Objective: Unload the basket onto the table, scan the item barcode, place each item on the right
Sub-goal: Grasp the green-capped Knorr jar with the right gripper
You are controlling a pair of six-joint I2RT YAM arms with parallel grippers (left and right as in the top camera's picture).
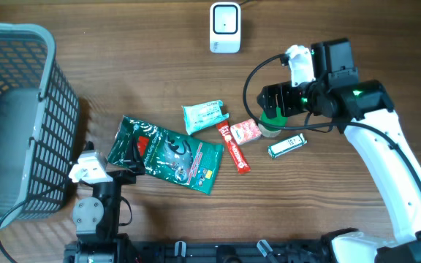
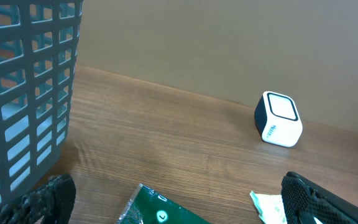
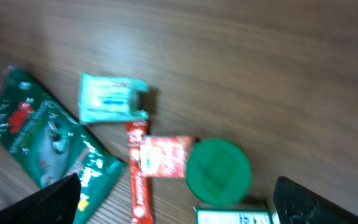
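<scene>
The wooden table (image 1: 123,58) is filling the overhead view, with bare wood showing across its far side. A grey slatted basket (image 1: 53,109) is standing against the left edge. Bare wood is lying between it and the goods.

The white right arm (image 1: 386,168) is reaching in from the right. Its right gripper (image 1: 275,104) is hanging with jaws spread wide and holding nothing, over the right end of the cluster. The left gripper (image 1: 125,162) is hovering at the near edge, jaws equally wide and holding nothing, above the left corner of a green snack bag (image 1: 177,153).

The white barcode scanner (image 1: 225,28) is standing alone at the far edge, well apart from the goods, with open wood in between.

A teal packet (image 1: 205,115) is lying just beyond the bag. A red stick pack (image 1: 234,150) is lying with a small red packet (image 1: 245,131) across it. That packet is touching a green-lidded tub (image 1: 270,126), which is sitting below the right gripper. A small white-and-green box (image 1: 286,145) is lying just beside the tub.
</scene>
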